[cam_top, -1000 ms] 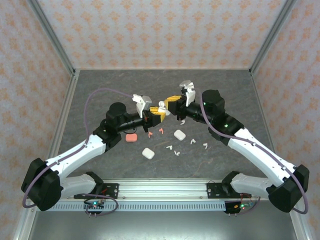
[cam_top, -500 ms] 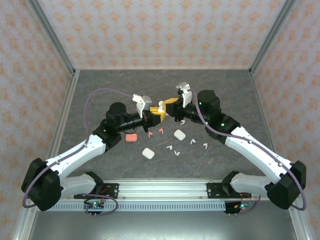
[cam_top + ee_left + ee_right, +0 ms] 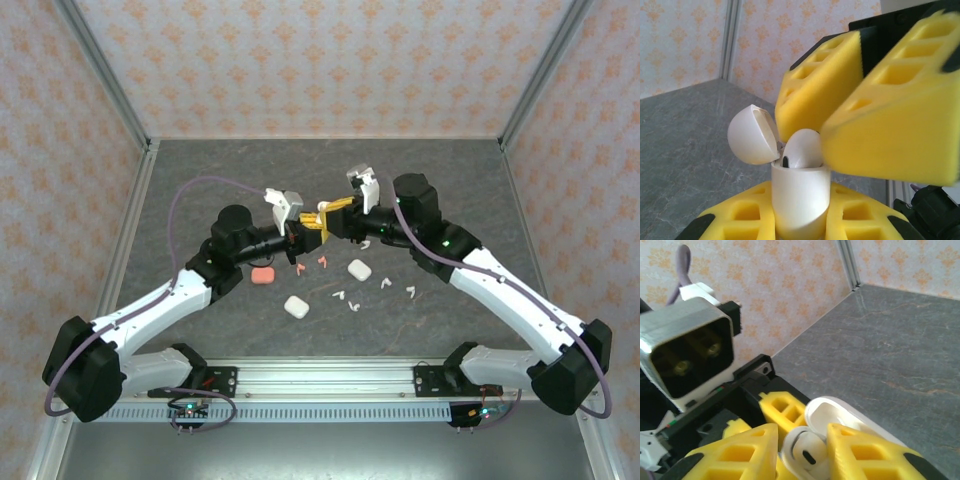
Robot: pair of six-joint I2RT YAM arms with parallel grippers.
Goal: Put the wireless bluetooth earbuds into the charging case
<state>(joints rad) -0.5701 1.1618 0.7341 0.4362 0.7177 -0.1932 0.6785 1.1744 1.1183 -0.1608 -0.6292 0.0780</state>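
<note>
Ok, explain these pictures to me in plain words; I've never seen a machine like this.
These are two white-and-black robot arms bolted at the near edge of a grey stone-patterned table. Each ends in a gripper with two yellow ribbed fingers. The wide picture comes from a fixed camera above and behind the arms. The two close-ups come from cameras on the wrists.

The left gripper holds a small white pebble-shaped plastic charging case upright, with its lid flipped open. The right gripper is opening, having let go of a tiny white stemmed plastic earbud at the case's mouth.

On the table lie a salmon-pink closed case, one white closed case, another, and loose earbuds, white and pink.
</note>
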